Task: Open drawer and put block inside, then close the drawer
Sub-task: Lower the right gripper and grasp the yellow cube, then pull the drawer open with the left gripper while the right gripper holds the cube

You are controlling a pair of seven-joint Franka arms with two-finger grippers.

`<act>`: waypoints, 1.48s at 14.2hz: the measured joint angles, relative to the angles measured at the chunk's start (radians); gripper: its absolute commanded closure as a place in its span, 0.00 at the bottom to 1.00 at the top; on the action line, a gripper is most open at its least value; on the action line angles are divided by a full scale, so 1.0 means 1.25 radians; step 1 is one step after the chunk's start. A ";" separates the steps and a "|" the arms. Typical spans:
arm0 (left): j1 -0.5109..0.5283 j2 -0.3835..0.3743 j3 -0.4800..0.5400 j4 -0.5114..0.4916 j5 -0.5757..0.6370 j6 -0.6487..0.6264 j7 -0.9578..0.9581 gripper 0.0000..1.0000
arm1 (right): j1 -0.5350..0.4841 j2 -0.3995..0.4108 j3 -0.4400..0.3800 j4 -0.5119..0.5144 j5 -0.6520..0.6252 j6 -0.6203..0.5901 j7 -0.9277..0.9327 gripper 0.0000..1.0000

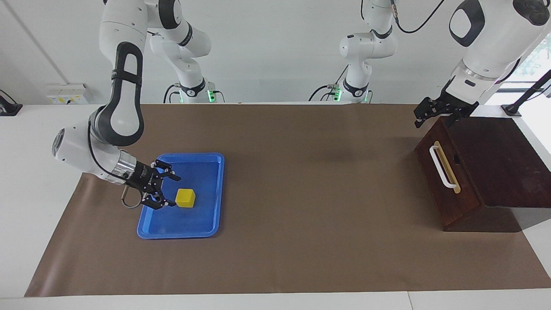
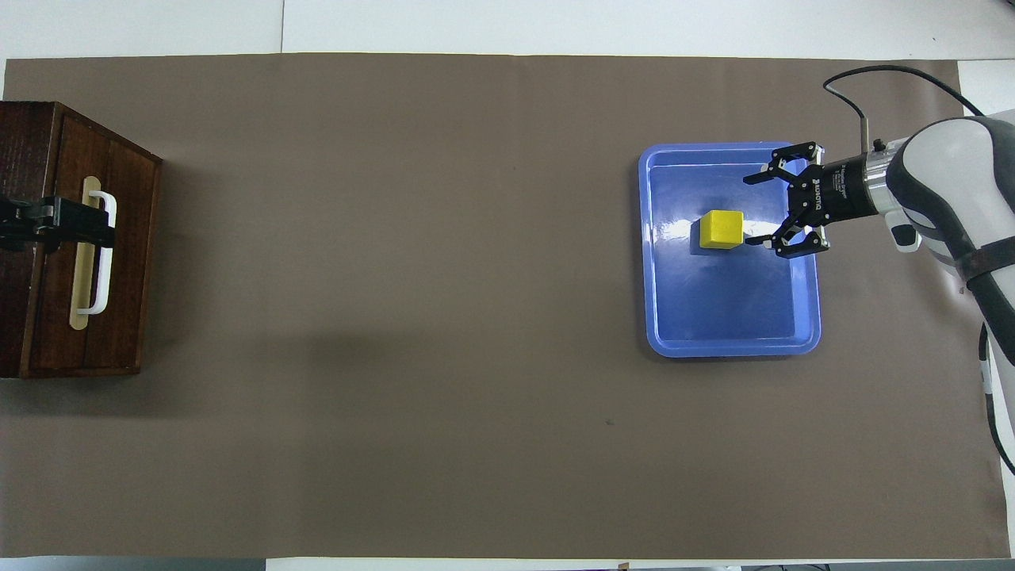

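The yellow block (image 1: 185, 198) (image 2: 721, 229) sits in the blue tray (image 1: 181, 230) (image 2: 729, 347) at the right arm's end of the table. My right gripper (image 1: 174, 191) (image 2: 753, 211) is open and low over the tray, right beside the block, with one fingertip close to the block's side. The drawer (image 1: 447, 181) (image 2: 119, 262) of the dark wooden box is closed, and its white handle (image 1: 441, 167) (image 2: 101, 254) is free. My left gripper (image 1: 434, 118) (image 2: 87, 228) hangs open over the box's front top edge, above the handle.
A brown mat (image 1: 301, 181) covers the table between the tray and the wooden box (image 1: 503, 159) at the left arm's end. White table edge borders the mat.
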 measured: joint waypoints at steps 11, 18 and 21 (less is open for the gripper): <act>-0.047 0.074 -0.006 -0.211 0.324 0.280 -0.143 0.00 | -0.006 -0.002 0.000 -0.083 0.050 0.046 -0.049 0.03; -0.005 0.100 0.002 -0.273 0.349 0.418 -0.144 0.00 | -0.006 -0.003 0.000 -0.109 0.076 0.087 -0.092 0.03; -0.004 0.110 0.001 -0.281 0.349 0.435 -0.144 0.00 | -0.005 -0.003 0.000 -0.120 0.086 0.103 -0.108 0.03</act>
